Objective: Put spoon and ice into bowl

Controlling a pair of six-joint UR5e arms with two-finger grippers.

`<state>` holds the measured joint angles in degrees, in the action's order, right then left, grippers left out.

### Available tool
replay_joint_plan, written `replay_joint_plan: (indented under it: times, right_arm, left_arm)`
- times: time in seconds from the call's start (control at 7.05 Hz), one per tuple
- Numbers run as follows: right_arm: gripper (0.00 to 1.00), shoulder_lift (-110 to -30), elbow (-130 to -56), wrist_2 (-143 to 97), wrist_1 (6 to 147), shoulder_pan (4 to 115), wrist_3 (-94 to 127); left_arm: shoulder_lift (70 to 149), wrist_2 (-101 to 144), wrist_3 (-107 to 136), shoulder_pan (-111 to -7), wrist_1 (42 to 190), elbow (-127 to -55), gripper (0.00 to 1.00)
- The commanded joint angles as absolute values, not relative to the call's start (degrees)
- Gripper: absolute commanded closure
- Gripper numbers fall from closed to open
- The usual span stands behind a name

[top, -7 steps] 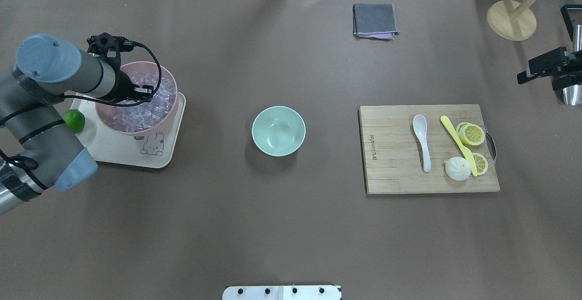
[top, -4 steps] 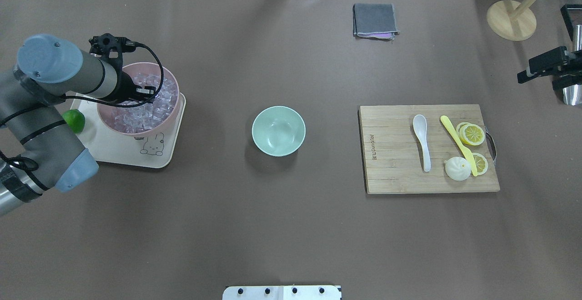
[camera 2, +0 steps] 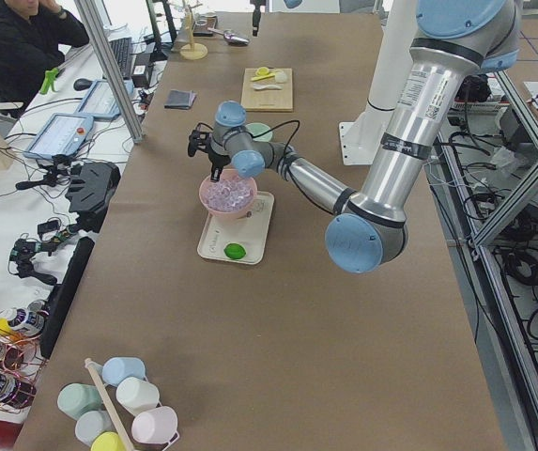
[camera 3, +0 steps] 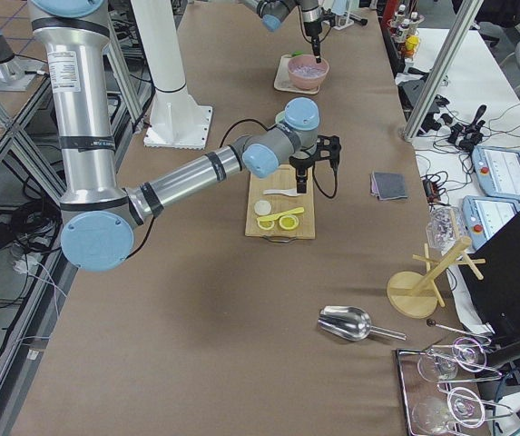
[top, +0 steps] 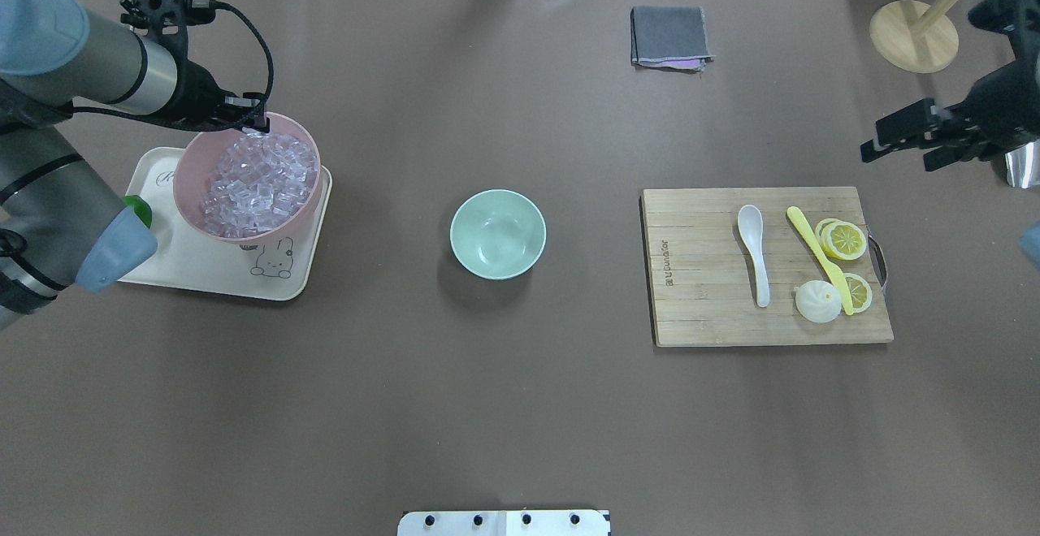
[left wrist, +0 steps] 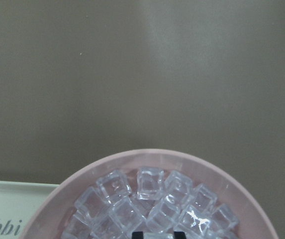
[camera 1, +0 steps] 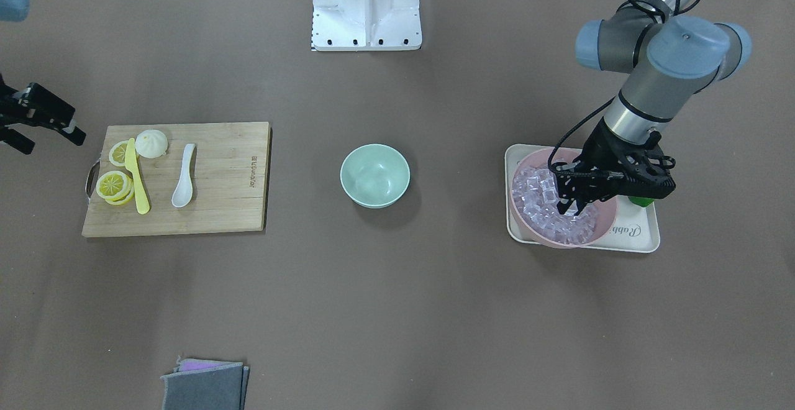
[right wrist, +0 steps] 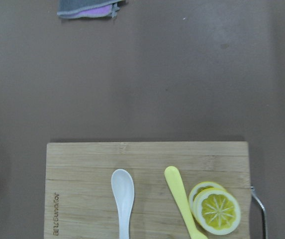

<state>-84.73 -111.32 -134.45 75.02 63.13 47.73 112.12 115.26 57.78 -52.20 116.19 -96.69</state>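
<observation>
Two-arm table scene, overhead and wrist views. The left gripper (camera 1: 576, 208) hangs fingers-down over the far part of the pink bowl (top: 182, 187), which is heaped with ice (top: 256, 183) and stands on a cream tray (top: 219, 280) beside a lime (top: 140, 209). In the left wrist view only its two dark fingertips (left wrist: 138, 234) show at the bottom edge, a narrow gap between them. Whether a cube is clamped there cannot be told.

The mint-green bowl (top: 497, 234) stands at the table's centre, well apart from both the tray and the board. The white spoon (top: 756, 256) lies on the wooden cutting board (top: 699, 292), scoop toward the far edge. Just beside it lie a yellow knife (top: 816, 256), lemon slices (top: 843, 239) and a bun (top: 816, 302).

The right gripper (top: 902, 150) hovers past the board's far right corner, jaws apart and holding nothing. A folded grey cloth (top: 668, 35) lies near the far edge.
</observation>
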Motion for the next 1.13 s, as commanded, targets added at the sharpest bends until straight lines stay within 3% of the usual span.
replay_joint_plan:
  times: [0.0,0.28,0.99]
  right_arm:
    - [0.0,-81.67,-111.36,-124.24,74.79,51.3,57.7]
    - [0.01,-80.95,-110.75,-117.98,74.62,44.5,58.1]
    - [0.08,-81.3,-106.62,-116.72,74.62,42.1,54.76]
  left_arm:
    - [117.3,115.14,67.63,-51.95,116.19,-97.47,1.0]
    - [119.87,113.66,74.06,-50.02,116.19,-97.82,1.0]
    - [122.52,100.73,80.16,-38.24,115.67,-97.82,1.0]
